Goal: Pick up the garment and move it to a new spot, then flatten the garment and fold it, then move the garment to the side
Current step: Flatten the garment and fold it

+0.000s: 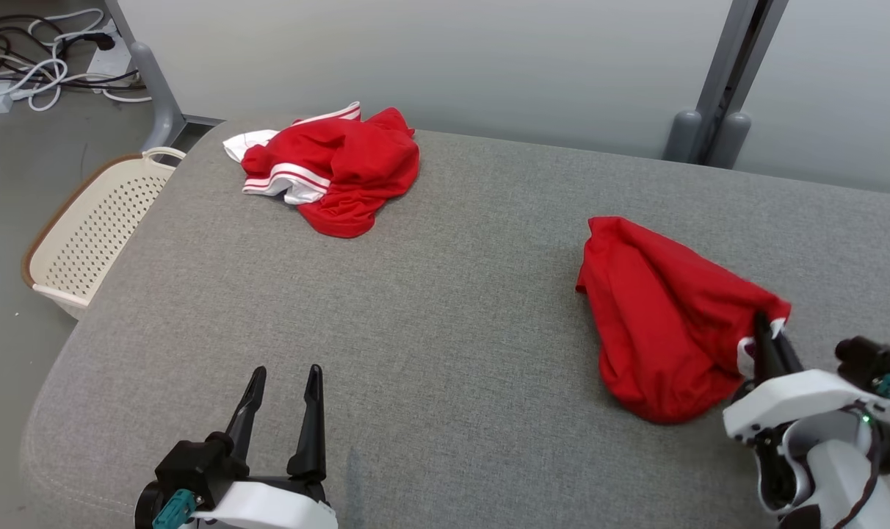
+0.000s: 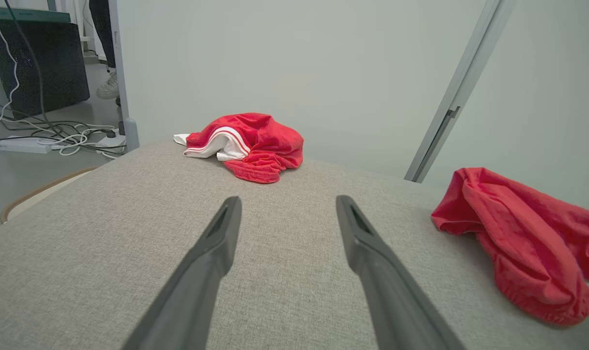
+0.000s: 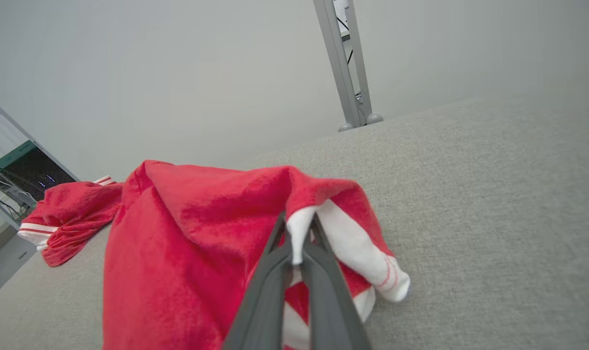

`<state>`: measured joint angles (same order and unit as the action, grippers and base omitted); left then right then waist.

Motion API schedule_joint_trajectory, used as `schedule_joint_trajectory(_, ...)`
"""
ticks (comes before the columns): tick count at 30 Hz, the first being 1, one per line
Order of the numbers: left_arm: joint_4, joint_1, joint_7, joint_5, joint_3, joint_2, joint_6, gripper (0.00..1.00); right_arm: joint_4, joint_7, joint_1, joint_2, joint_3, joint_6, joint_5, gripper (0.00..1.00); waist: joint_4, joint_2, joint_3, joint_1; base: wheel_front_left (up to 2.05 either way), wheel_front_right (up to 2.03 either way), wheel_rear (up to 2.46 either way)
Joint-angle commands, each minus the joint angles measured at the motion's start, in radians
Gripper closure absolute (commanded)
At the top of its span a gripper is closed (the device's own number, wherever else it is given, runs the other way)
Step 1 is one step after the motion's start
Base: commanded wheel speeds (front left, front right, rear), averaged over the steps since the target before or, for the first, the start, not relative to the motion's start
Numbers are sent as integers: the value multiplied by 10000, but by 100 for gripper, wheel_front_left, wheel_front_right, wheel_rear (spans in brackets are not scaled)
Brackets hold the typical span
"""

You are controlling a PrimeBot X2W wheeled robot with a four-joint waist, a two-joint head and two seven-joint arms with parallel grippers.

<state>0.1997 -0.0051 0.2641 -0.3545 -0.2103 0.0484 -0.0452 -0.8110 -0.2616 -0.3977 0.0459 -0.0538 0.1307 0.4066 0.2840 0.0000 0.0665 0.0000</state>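
A crumpled red garment with white trim lies at the right of the grey padded table. My right gripper is shut on the garment's near right corner; in the right wrist view the fingers pinch a white fold of the garment and hold that corner lifted a little. The garment also lies at the right of the left wrist view. My left gripper hovers open over the table's near left part, with nothing between its fingers.
A second crumpled red garment with white stripes lies at the table's far left. A cream perforated basket stands on the floor off the left edge. Cables lie on the floor beyond. A grey post rises behind the table.
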Motion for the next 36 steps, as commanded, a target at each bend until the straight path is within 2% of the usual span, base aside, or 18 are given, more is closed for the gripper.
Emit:
schedule_joint_trajectory(1, -37, -142, 5, -35, 42, 37, -52, 0, 390, -52, -136, 84, -293, 2, -284, 100, -46, 0, -9, 0, 0, 0, 0)
schedule_joint_trajectory(11, -21, -127, 5, -81, -97, 38, -94, 0, 2583, -53, -1201, 75, -1763, 2, -2142, 100, -295, 0, -99, 0, 0, 0, 0)
schedule_joint_trajectory(20, 48, -159, 5, -122, -172, 38, -45, 0, 3710, -52, -2116, 58, -1592, 2, -2419, 100, -266, 0, -210, 0, 0, 0, 0)
schedule_joint_trajectory(23, 71, -143, 5, -115, -187, 36, -18, 0, 3433, -11, -2056, 47, -769, 2, -2357, 100, -205, 0, -242, 0, 0, 0, 0)
schedule_joint_trajectory(24, 82, -159, 5, -115, -191, 40, -5, 0, 3127, 26, -1839, 55, 2, 2, -2230, 100, -159, 0, -233, 0, 0, 0, 0)
schedule_joint_trajectory(26, 91, -189, 5, -111, -217, 35, 0, 0, 2779, 44, -1578, 61, 907, 2, -2035, 100, -106, 0, -218, 0, 0, 0, 0)
schedule_joint_trajectory(36, 175, -270, 5, -141, -372, 38, 35, 0, 1937, -40, -562, 75, 4990, 2, -56, 100, 200, 0, -130, 0, 0, 0, 0)
